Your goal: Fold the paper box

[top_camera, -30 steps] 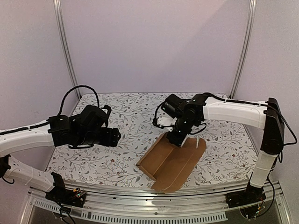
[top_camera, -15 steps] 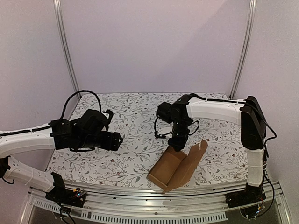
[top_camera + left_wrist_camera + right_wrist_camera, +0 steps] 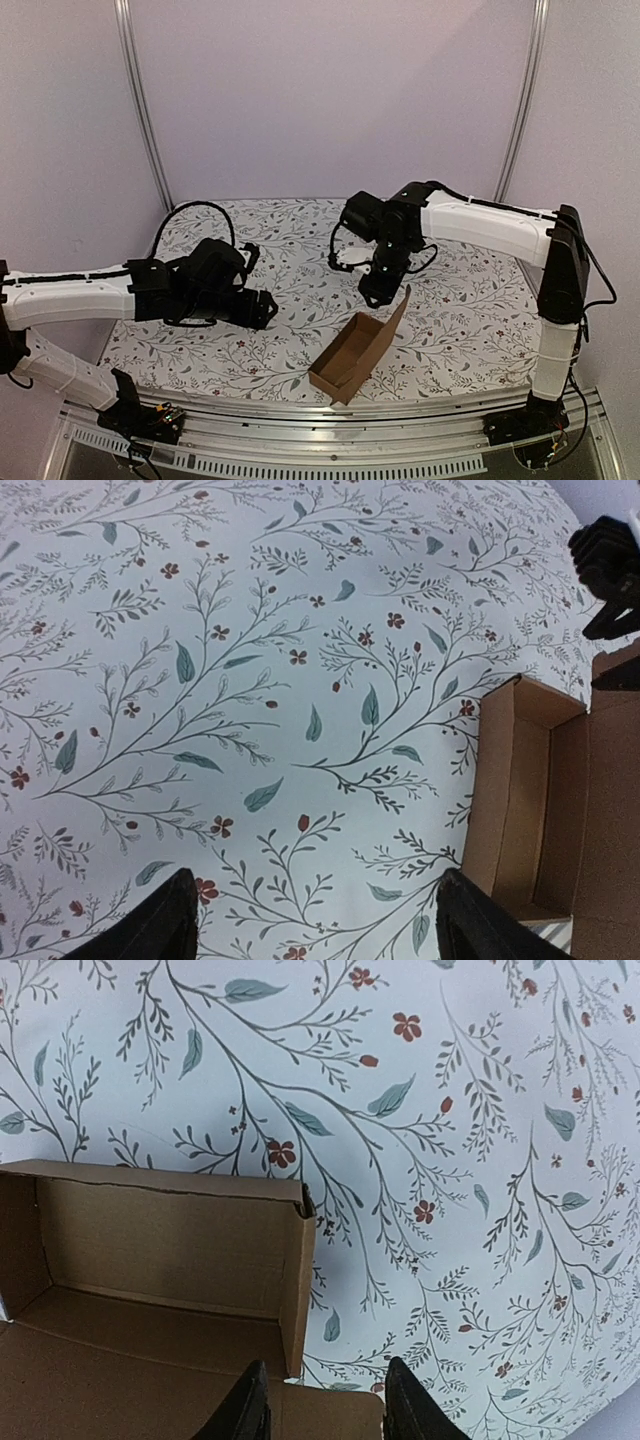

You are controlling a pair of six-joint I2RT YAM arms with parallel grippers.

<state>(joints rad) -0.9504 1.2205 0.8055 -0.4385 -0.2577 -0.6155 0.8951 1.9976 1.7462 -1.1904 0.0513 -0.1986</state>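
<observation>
The paper box is a brown cardboard trough near the table's front middle, with its lid flap standing upright on the right side. My right gripper hovers just behind the top of that flap. In the right wrist view its jaws stand apart over the lid's edge, with the box's inside to the left. My left gripper is open, left of the box and apart from it. The left wrist view shows its spread jaws over bare cloth and the box at the right.
A floral cloth covers the table. Metal frame posts stand at the back corners and a rail runs along the front edge. The right arm's black gripper shows at the top right of the left wrist view.
The right gripper has opened and let go of the cardboard. The sheet has gone from a wide open spread to a narrow trough with an upright lid. The left arm has moved right, toward the box.
</observation>
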